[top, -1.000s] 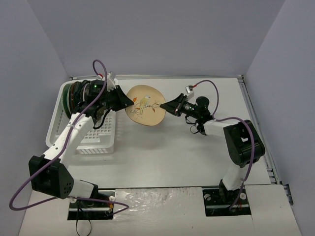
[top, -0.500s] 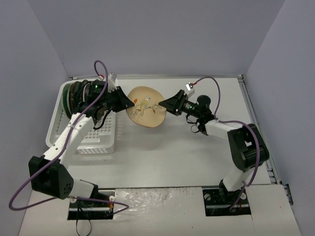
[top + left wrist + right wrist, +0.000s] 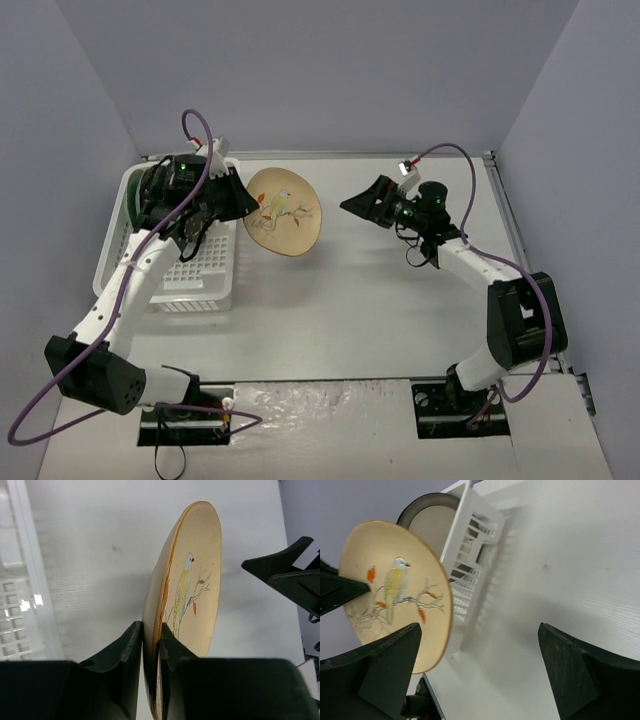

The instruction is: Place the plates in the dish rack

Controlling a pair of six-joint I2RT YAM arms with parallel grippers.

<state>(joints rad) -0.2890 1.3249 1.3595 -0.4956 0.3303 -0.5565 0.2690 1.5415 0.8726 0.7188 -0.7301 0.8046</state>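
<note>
A tan plate (image 3: 283, 224) painted with a bird on a branch hangs tilted on edge above the table, just right of the white dish rack (image 3: 175, 290). My left gripper (image 3: 250, 205) is shut on its left rim; in the left wrist view both fingers clamp the rim of the plate (image 3: 192, 590). My right gripper (image 3: 350, 205) stands wide open to the plate's right, apart from it, with nothing between its fingers. The right wrist view shows the plate (image 3: 395, 590) and the rack (image 3: 475, 555) beyond the right gripper (image 3: 480, 665). Several plates (image 3: 150, 195) stand upright at the rack's far end.
A dark-rimmed beige plate (image 3: 432, 525) shows inside the rack's far end. The rack's near half (image 3: 190, 275) shows its perforated floor. Grey walls close in the table on the left, back and right.
My right gripper has let go of the tan plate, opened wide and drawn back to the right. The left gripper has kept its hold and carried the plate slightly left, toward the rack.
</note>
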